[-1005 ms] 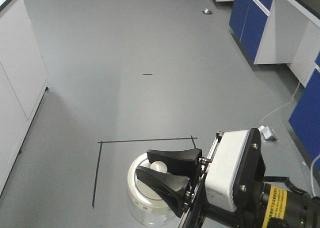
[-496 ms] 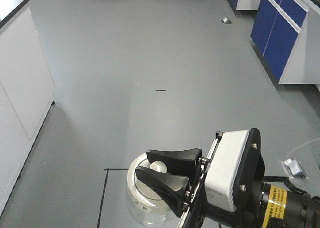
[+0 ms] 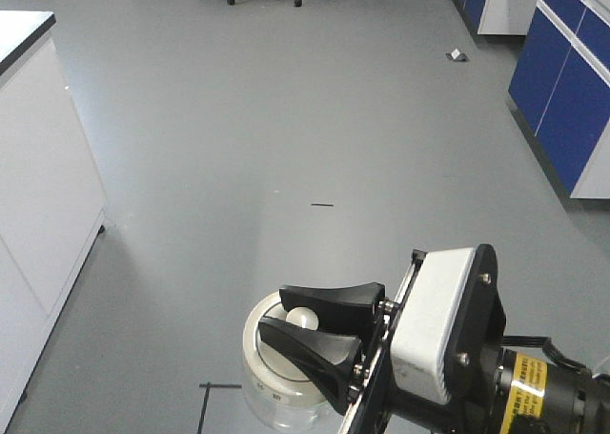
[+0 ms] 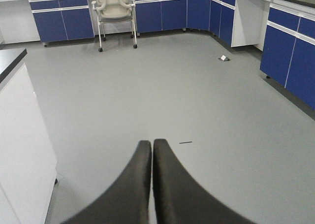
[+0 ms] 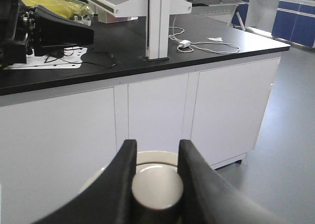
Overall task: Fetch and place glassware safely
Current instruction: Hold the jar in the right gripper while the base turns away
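The glassware [image 3: 264, 388], a squat clear jar with a cream-white lid and round knob, hangs at the bottom of the front view. My right gripper [image 3: 307, 321] is shut on the lid's knob [image 5: 156, 187], one black finger on each side of it. Around the knob, the right wrist view shows the cream lid [image 5: 150, 158]. My left gripper [image 4: 151, 144] is shut with nothing between its fingers, held over the grey floor in the left wrist view.
A white cabinet [image 3: 38, 196] with a dark top stands at the left. Blue cabinets [image 3: 572, 91] line the right side. An office chair [image 4: 114, 10] stands at the far wall. A white bench with a black top [image 5: 147, 56] fills the right wrist view.
The floor slides down through the front view: the black tape lines have moved toward the bottom edge and the blue cabinets to the right. The right gripper keeps its hold on the jar.
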{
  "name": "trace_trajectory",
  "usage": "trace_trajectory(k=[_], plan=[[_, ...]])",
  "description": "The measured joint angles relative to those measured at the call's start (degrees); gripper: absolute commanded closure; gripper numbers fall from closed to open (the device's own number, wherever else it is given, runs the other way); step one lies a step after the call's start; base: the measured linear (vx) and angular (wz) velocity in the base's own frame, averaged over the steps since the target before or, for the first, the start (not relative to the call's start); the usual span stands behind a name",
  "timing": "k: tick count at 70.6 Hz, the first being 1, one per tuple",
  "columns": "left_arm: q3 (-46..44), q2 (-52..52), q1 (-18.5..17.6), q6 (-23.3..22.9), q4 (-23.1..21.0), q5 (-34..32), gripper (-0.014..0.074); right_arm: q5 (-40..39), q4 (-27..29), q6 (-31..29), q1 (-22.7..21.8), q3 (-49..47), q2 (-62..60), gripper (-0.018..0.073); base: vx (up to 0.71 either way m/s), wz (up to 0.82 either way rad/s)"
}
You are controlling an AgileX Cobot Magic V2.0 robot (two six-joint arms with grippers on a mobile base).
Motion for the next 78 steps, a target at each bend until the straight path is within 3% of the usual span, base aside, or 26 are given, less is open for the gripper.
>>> trace_trajectory(k=[78], plan=[[0.0,0.0,0.0,0.0,0.0,0.0,0.0603,0.0,0.0,0.0,0.0,0.0,0.0,0.0562,0.44,-0.06]])
